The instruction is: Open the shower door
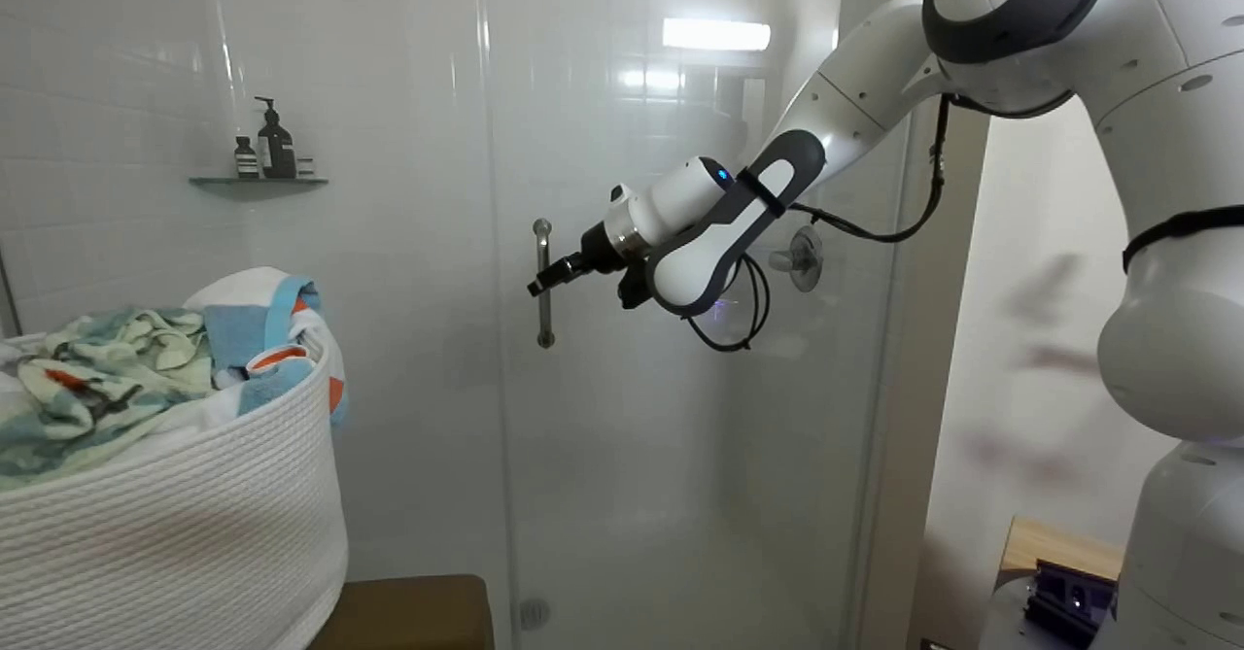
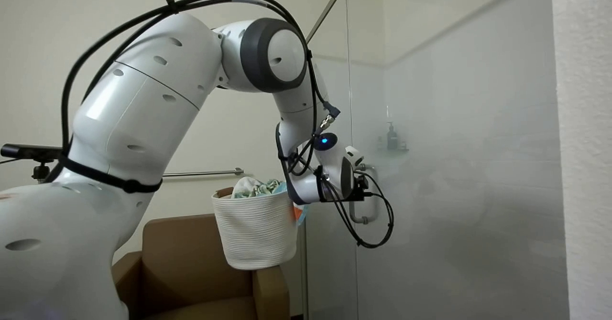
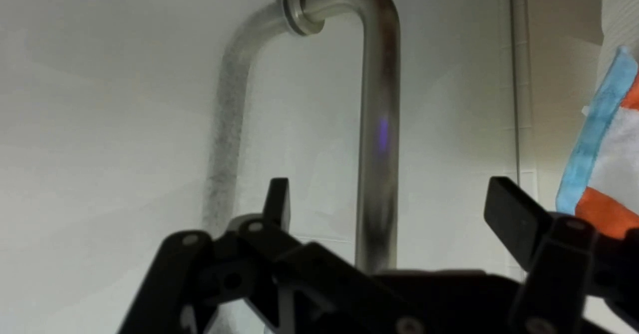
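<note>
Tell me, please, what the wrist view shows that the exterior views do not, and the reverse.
Only the wrist view shows the two fingers of the pincer spread apart, with the bar handle between them in the picture and gaps visible on either side.

Only the exterior views show the robot arm and, on a shelf, the dark pump bottle.

Both share the bar handle, the glass shower door and the blue, white and orange cloth.

Glass shower door (image 1: 622, 456), silver handle (image 1: 544, 315), pincer (image 1: 537, 287) before it, towels (image 1: 126, 363) in white basket (image 1: 194, 514)
</note>
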`<state>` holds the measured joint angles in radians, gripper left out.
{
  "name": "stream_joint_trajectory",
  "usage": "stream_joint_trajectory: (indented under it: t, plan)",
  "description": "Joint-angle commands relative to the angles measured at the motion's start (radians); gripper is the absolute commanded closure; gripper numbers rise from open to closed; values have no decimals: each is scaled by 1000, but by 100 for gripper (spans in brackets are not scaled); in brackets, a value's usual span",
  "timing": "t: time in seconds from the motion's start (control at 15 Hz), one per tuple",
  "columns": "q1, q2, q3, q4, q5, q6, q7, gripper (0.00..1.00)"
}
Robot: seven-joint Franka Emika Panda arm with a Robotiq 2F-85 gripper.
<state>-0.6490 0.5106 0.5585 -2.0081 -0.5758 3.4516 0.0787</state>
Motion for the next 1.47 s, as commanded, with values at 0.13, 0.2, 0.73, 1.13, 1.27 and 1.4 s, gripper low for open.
stream_joint_trajectory:
  t: [0.13, 0.2, 0.73, 1.13, 1.27, 1.4]
  plan:
    - [3, 60, 35, 66, 3, 12, -52, 0]
    - [4, 64, 39, 69, 2, 12, -50, 0]
    - [35, 84, 44, 60, 4, 12, -36, 0]
    - [28, 94, 70, 74, -8, 13, -26, 0]
    - [35, 96, 66, 72, -6, 13, -20, 0]
    - [35, 102, 69, 72, -12, 12, -18, 0]
